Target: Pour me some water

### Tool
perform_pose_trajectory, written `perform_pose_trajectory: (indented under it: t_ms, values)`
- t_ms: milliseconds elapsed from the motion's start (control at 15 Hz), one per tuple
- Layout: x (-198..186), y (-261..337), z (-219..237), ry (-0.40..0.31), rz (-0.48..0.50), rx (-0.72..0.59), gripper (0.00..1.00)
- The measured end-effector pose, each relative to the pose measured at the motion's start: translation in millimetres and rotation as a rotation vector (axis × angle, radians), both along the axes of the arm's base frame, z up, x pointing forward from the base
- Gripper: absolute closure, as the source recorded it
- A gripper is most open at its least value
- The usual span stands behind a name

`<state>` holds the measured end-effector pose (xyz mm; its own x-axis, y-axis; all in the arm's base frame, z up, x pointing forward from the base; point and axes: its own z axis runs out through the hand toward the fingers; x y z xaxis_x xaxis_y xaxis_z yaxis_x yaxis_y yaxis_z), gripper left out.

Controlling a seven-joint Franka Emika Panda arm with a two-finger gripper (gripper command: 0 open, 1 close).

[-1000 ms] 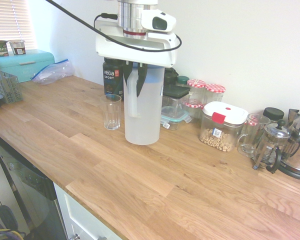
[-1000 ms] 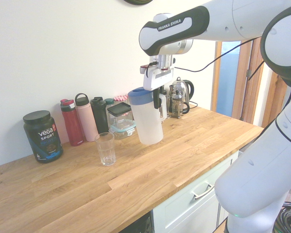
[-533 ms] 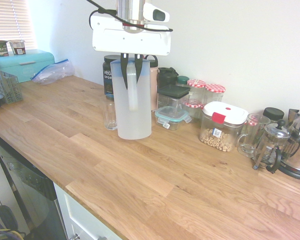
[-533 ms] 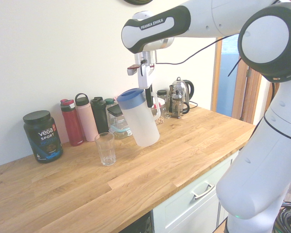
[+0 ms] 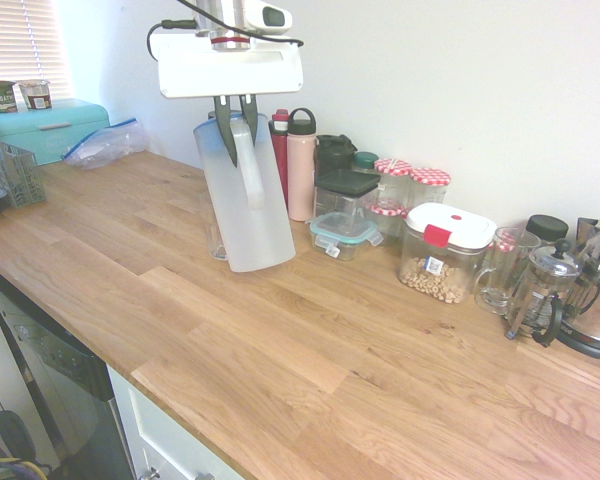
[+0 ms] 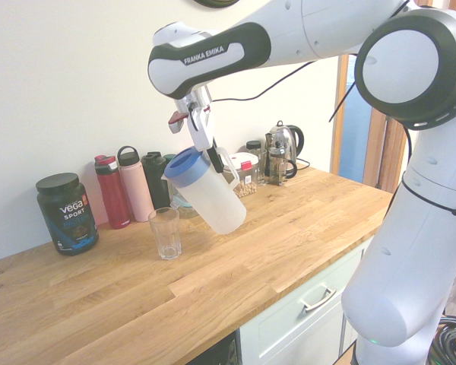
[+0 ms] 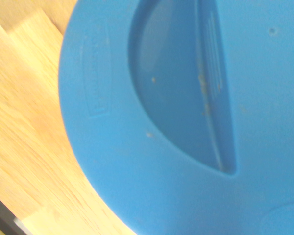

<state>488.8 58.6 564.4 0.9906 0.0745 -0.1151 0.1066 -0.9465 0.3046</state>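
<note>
Second exterior view, left to right: glass, lid, pitcher, jaws, handle.
Drinking glass: upright on the worktop, at about 8 o'clock from the middle of the pitcher; no water can be made out in it, so the filling looks left to do.
Blue lid: on the pitcher; from it the glass lies towards 7 o'clock. Whether its spout is open cannot be told.
Pitcher: at the picture's centre, tilted, and seemingly clear of the worktop; grasp and lift look done, the tipping only partly. No stream shows, and the water level cannot be read through the frosted wall.
Jaws: clenched on the pitcher's handle near its top, a finger on either side.
Left to do: bring the spout over the glass, tip further, pour, then level the pitcher and probably set it down.
Lid end: points to about 11 o'clock, up and over towards the glass side.
Long axis: slanted, from about 11 o'clock at the lid to 5 o'clock at the base; in the first exterior view it leans less, between 11 and 12.
Handle: on the side away from the glass, towards 1 o'clock from the pitcher's middle.
</note>
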Motion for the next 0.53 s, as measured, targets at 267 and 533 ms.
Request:
perform_pose_trajectory:
  t_ms: [267,533]
  values:
    - [6,8,-19,0.050,0.018,-0.113,1.00]
    - [5,12,-21,0.066,0.029,-0.160,1.00]
